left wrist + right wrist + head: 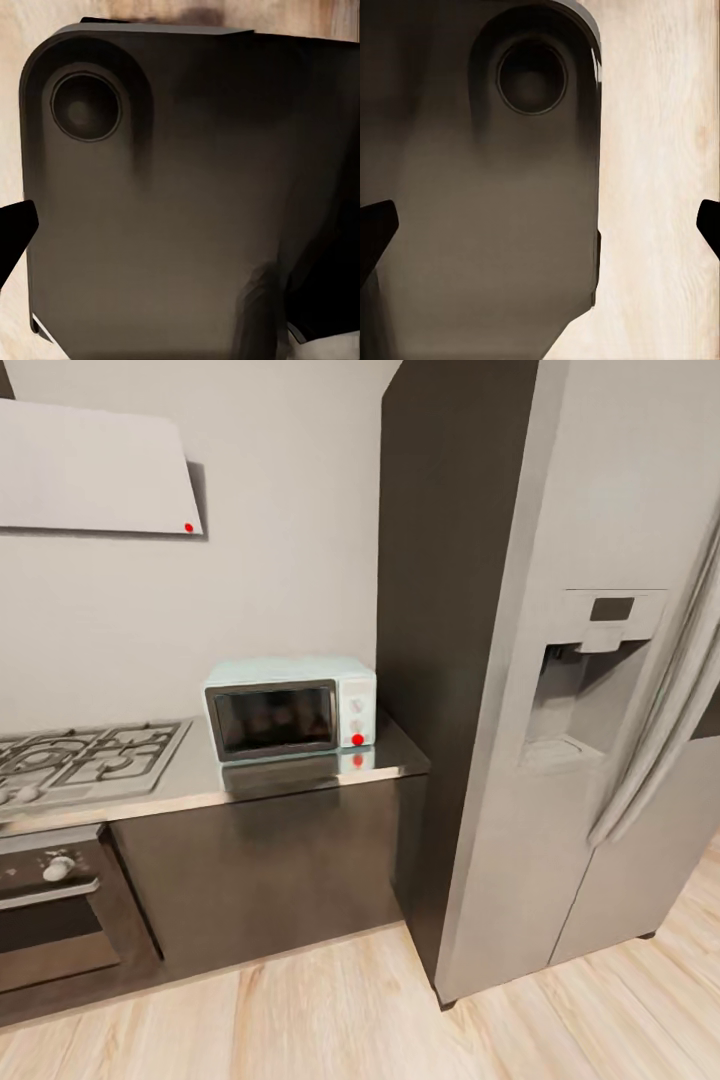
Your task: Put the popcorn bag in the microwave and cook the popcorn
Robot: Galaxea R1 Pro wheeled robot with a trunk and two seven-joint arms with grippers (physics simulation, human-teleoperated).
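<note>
While your head camera looks down across the kitchen, the hood [95, 470] hangs on the wall at far left with a red dot at its lower right corner, and below it the hob [85, 758] fills the left end of the countertop [395, 758]. Under the hob, the dark oven [60, 915] shows one pale knob. The microwave [290, 707] stands at the right end of the countertop, near its back edge and just beside the tall dark panel [445, 660]; its door is closed, its red light glows on the white control panel and is mirrored in the worktop. The popcorn bag cannot be made out on the countertop, and the dim glass lets you tell nothing of what lies behind the door. Right of the panel stands the grey fridge [600, 690] with its dispenser, on pale wood floor [350, 1010].

At your left wrist, a dark rounded body [165, 202] of the robot blocks most of the picture; one black fingertip [15, 232] shows, so you cannot tell that gripper's state. At your right wrist, two black fingertips [376, 229] sit wide apart at opposite edges, the right gripper [540, 229] spread and holding nothing, over floor and the same dark body.
</note>
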